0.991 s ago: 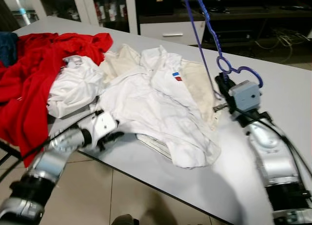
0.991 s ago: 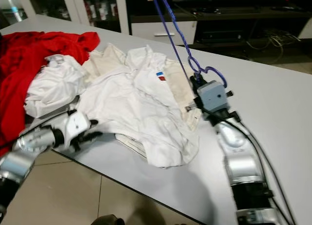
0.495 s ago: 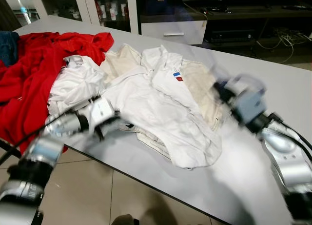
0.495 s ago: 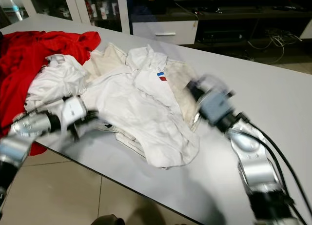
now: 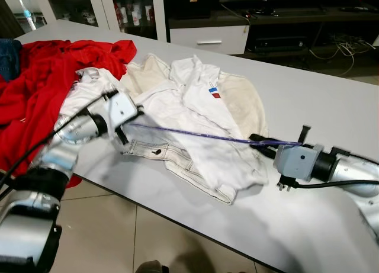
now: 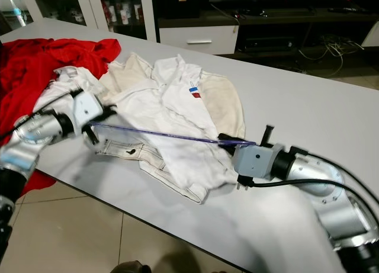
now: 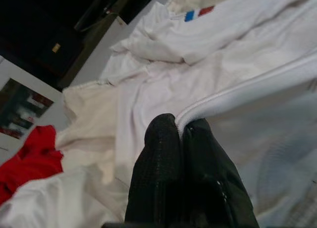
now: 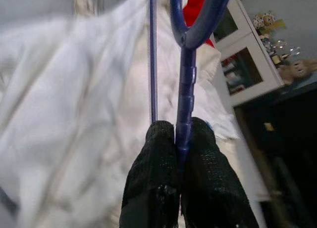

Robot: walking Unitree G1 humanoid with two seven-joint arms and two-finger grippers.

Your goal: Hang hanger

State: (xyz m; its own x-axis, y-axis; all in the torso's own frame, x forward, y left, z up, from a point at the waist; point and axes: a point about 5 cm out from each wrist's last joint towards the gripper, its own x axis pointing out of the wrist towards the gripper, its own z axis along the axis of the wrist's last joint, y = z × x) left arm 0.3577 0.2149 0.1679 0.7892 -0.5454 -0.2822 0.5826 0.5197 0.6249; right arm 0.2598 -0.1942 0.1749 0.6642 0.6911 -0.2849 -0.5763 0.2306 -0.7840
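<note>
Counter (image 5: 331, 95): pale grey surface carrying a heap of clothing; tiled floor (image 5: 118, 237) shows below its near edge.
Hanger (image 5: 201, 135): thin blue-purple plastic, lying nearly level just above the white clothes, running from the right pincer across toward the left pincer. In the right wrist view its bar and a curved loop extend away from the fingers.
Right pincer (image 8: 182, 139): low over the counter at the right end of the clothes heap, pointing toward the robot's left. Both black fingers (image 8: 153, 178) are pressed together on the hanger's bar, with no gap beyond the plastic itself.
Left pincer (image 7: 179, 131): at the left part of the heap, by the hanger's far end. Fingers are closed tight, pinching a white hem or zipper edge of the white garment.
White garment (image 5: 195, 148): spread flat in the centre of the counter, stitched hem toward the near edge, a small blue and red badge (image 5: 214, 92) on the upper part.
Cream garment (image 5: 243, 104): partly under the white one, on its right side.
Second white garment (image 5: 89, 89): bunched, behind the left pincer.
Red garment (image 5: 41, 77): large, draped over the counter's left end and hanging past its edge.
Background: glass-door cabinets (image 5: 89, 9) and a dark low shelf unit (image 5: 284, 18) beyond the counter.
</note>
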